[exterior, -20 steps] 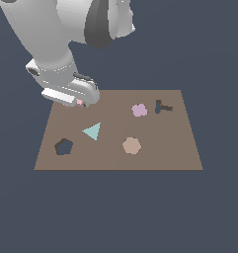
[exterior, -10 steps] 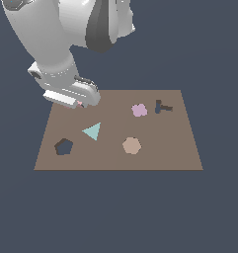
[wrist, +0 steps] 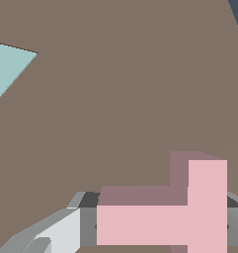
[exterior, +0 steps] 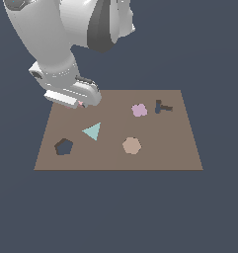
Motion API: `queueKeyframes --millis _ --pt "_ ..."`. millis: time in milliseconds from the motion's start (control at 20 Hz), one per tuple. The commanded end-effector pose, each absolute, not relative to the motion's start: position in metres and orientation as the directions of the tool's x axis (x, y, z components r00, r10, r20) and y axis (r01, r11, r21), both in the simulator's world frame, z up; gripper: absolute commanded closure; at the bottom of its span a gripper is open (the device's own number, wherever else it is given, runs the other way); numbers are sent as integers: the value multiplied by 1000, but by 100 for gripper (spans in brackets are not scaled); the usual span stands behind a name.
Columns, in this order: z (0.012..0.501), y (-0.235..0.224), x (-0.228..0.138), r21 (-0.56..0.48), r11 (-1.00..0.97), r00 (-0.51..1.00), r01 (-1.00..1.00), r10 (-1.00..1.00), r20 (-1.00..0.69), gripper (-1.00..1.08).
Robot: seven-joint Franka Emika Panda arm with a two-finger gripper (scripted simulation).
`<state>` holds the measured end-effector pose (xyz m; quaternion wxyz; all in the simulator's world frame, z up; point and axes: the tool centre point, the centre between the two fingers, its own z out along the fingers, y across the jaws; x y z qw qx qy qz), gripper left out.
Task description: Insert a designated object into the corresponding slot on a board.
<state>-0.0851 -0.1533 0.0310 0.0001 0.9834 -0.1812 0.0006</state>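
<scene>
Board [exterior: 155, 153]: flat brown rectangle, matte, untextured; lies on a plain dark blue-grey ground that fills the surroundings.
T block [wrist: 189, 212]: pale pink, flat, smooth; gripped between the fingers [wrist: 61, 232] above the board's far left corner, only a pink speck [exterior: 81, 104] showing under the wrist in the exterior view.
Fingers: grey and white, set wide apart against the T block's two ends.
T slot [exterior: 162, 107]: dark T-shaped cutout, far right of the board, well apart from the block.
Flower piece [exterior: 138, 110]: lilac, lobed, just beside the T slot.
Triangle [exterior: 92, 131]: teal, flat, left of centre.
Hexagon [exterior: 132, 146]: tan, near centre.
Pentagon cutout [exterior: 63, 147]: dark, near left.
</scene>
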Motion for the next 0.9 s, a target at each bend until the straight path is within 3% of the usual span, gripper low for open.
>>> queueKeyframes --millis 0,400,850 --pt "31 -146 -84 0 -936 936 -353 -353 1 108" --pt "33 -88 -80 0 -944 944 -331 -331 1 108" --pt "37 34 -74 0 -958 958 -286 -286 1 108"
